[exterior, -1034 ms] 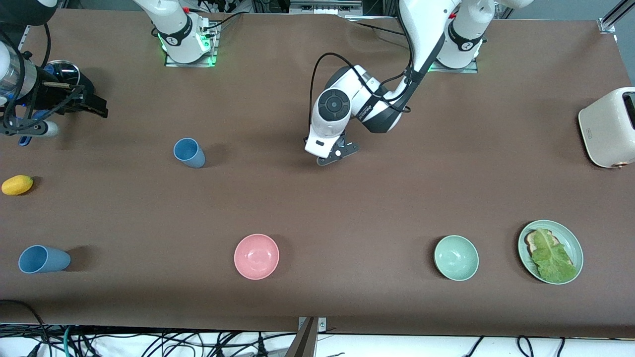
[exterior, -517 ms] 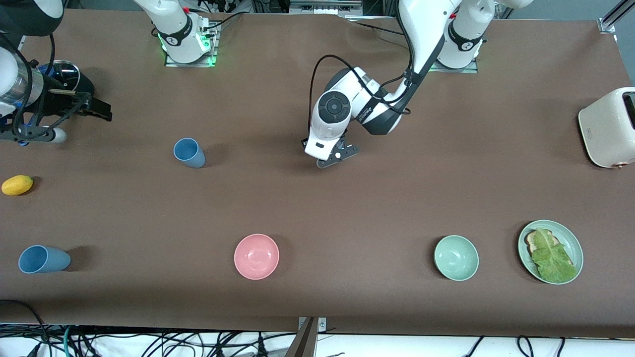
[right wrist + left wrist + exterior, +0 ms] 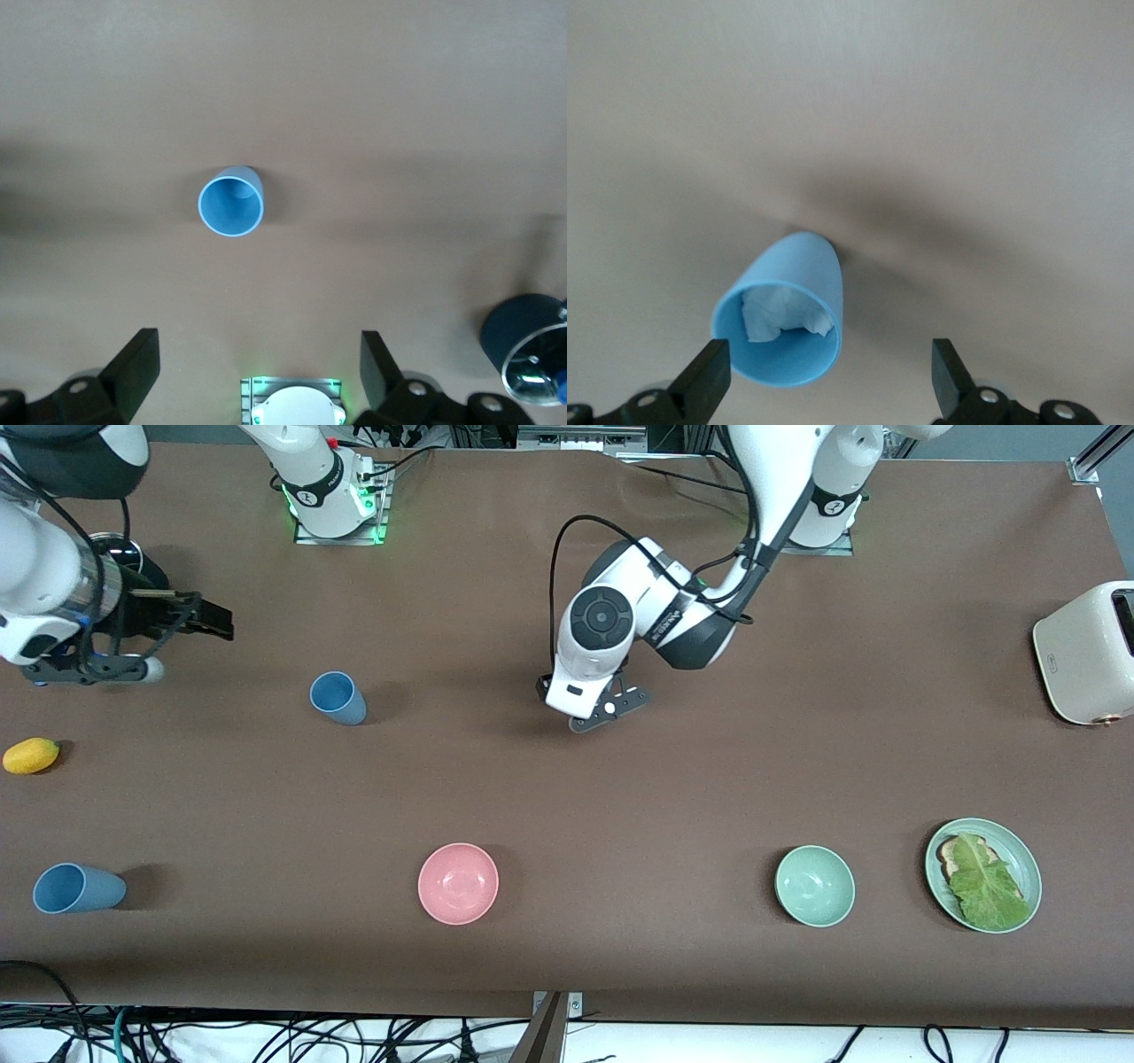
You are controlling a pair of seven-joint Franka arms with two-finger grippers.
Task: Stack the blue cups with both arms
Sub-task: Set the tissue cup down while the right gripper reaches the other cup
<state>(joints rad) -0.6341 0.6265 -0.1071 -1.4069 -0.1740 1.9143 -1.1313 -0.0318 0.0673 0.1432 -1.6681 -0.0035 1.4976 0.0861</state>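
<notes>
One blue cup stands on the brown table toward the right arm's end. A second blue cup stands nearer the front camera, by the table's edge at that end. My right gripper is open and empty in the air beside the first cup, which shows from above in the right wrist view, far from the gripper's tips. My left gripper hangs open and empty over the table's middle. Its wrist view shows a blue cup with something white and crumpled inside, just off one finger.
A pink bowl, a mint-green bowl and a green plate with toast and lettuce lie along the near edge. A cream toaster stands at the left arm's end. A yellow fruit and a dark round object lie near the right gripper.
My right gripper has moved toward the table's middle, closer to the first blue cup. My left arm has shifted only slightly. Neither cup has moved.
</notes>
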